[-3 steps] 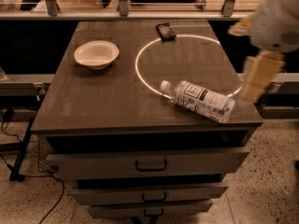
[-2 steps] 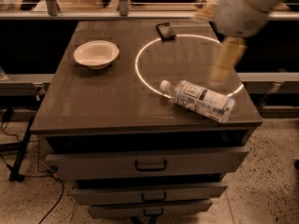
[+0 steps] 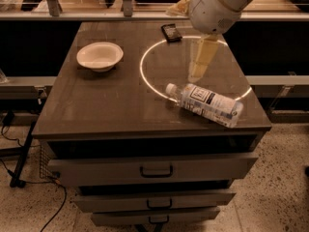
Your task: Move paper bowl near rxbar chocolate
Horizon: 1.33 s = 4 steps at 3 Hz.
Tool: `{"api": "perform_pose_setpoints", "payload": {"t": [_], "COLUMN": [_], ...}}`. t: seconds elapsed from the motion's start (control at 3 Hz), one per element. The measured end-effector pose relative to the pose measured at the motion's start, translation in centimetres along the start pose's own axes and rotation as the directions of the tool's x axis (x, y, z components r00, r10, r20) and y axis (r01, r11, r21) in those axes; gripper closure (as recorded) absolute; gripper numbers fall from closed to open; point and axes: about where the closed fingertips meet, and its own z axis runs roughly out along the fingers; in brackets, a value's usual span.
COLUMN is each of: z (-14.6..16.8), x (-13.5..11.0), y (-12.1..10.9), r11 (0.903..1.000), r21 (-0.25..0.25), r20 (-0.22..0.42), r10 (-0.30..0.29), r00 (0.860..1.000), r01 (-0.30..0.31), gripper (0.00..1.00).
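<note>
The off-white paper bowl (image 3: 99, 56) sits upright on the left part of the dark cabinet top (image 3: 96, 105). The dark rxbar chocolate (image 3: 171, 32) lies flat near the far edge, right of the middle. My gripper (image 3: 199, 67) hangs from the white arm at the upper right, above the bright ring of light, between the bar and a clear water bottle (image 3: 205, 104). It is well to the right of the bowl and holds nothing that I can see.
The clear water bottle lies on its side at the front right of the top. Below the top are several drawers (image 3: 154, 168) with handles. A shelf rail (image 3: 63, 16) runs behind the cabinet. Cables lie on the floor at the left.
My arm and gripper have swung left from beyond the cabinet's right edge to above the ring of light. The bowl, bar and bottle have not moved.
</note>
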Motion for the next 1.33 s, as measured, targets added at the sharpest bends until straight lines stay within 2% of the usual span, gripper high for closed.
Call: {"api": "perform_pose_setpoints", "payload": {"t": [0.33,0.67,1.0,1.33], "z": [4.4,9.3,14.7,18.0], "x": [-2.5,-6.0,-10.7,-12.8], "y": [-2.6,-5.0,-8.7,-10.7], "r11": [0.9994,0.9993,0.9985,0.9992], "r21": [0.035,0.018,0.015,0.017], "r20": [0.132,0.258,0.364,0.391], "r10": [-0.009,-0.035,-0.055,-0.040], "r00": [0.991,0.966,0.930,0.919], "r01": [0.005,0.032,0.053,0.036], "gripper": [0.00,0.00,0.00,0.00]}}
